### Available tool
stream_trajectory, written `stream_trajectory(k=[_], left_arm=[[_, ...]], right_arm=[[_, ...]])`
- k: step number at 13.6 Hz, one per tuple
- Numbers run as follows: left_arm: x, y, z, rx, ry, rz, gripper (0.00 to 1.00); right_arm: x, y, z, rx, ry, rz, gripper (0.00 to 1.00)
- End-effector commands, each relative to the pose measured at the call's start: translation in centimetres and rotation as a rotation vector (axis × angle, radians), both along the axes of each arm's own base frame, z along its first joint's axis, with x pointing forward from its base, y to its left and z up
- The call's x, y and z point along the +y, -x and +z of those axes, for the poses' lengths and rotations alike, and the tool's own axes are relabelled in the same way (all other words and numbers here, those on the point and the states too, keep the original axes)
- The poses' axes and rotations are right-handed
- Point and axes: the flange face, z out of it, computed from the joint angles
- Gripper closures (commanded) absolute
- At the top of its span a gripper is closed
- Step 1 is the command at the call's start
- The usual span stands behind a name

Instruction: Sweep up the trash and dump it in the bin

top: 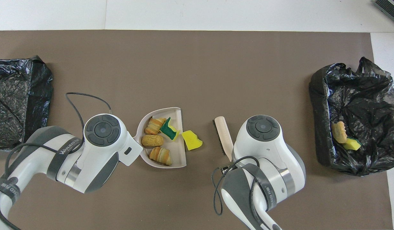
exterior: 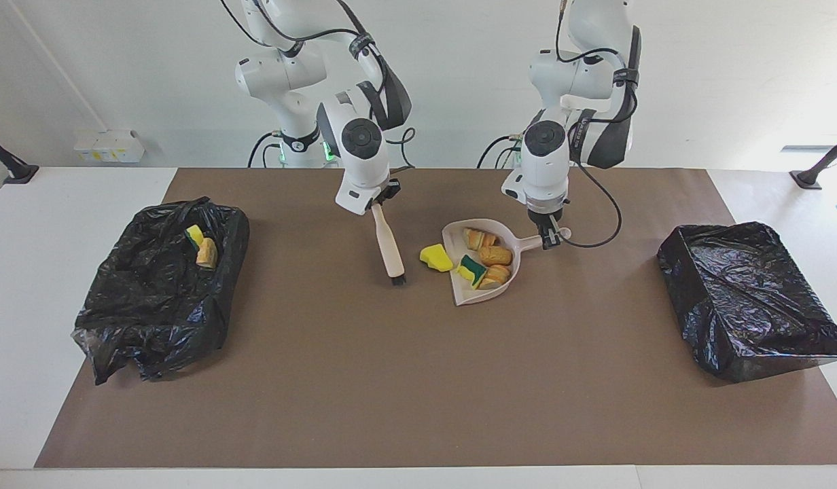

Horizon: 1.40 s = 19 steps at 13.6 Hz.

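My left gripper [exterior: 547, 238] is shut on the handle of the beige dustpan [exterior: 457, 230], which holds three bread-like chunks [exterior: 494, 255] and a green-and-yellow sponge [exterior: 471, 270]. One yellow sponge scrap [exterior: 436, 257] [top: 192, 140] lies on the mat just outside the pan's open mouth [top: 183, 137]. My right gripper [exterior: 377, 202] is shut on the handle of a beige brush [exterior: 389, 244] [top: 223, 134], which hangs bristles-down beside that scrap, toward the right arm's end. In the overhead view both wrists hide their grippers.
A black-bagged bin [exterior: 160, 299] [top: 353, 95] at the right arm's end holds two scraps [exterior: 202, 247]. Another black-bagged bin [exterior: 751, 299] [top: 14, 102] sits at the left arm's end. A brown mat [exterior: 418, 380] covers the table.
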Motion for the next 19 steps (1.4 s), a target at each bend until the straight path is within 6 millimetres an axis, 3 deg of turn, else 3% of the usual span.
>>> stream_trajectory(k=[1,7,9,12,19], left_arm=[[-0.4,0.3,0.2,-0.024,-0.009,-0.001,1.0],[-0.7,0.1,-0.9,-0.071,0.048,-0.035,1.0],[0.0,-0.8,-1.0,-0.057,0.108,-0.027,1.0],[1.2,-2.2,-1.1,-0.068,0.214,-0.013,1.0],[3.0,-3.1,-1.4,-0.026,0.311,-0.051,1.0]], right_arm=[[2.8,1.6,0.2,0.014,-0.053,-0.1,1.0],[5.8,2.2,2.7,0.004,-0.054,-0.124,1.0],[5.7,2.0,3.1,-0.002,-0.042,-0.105,1.0],[5.7,1.6,5.7,-0.013,0.028,-0.029,1.0],[5.1,0.5,8.7,0.012,0.054,0.0,1.0]])
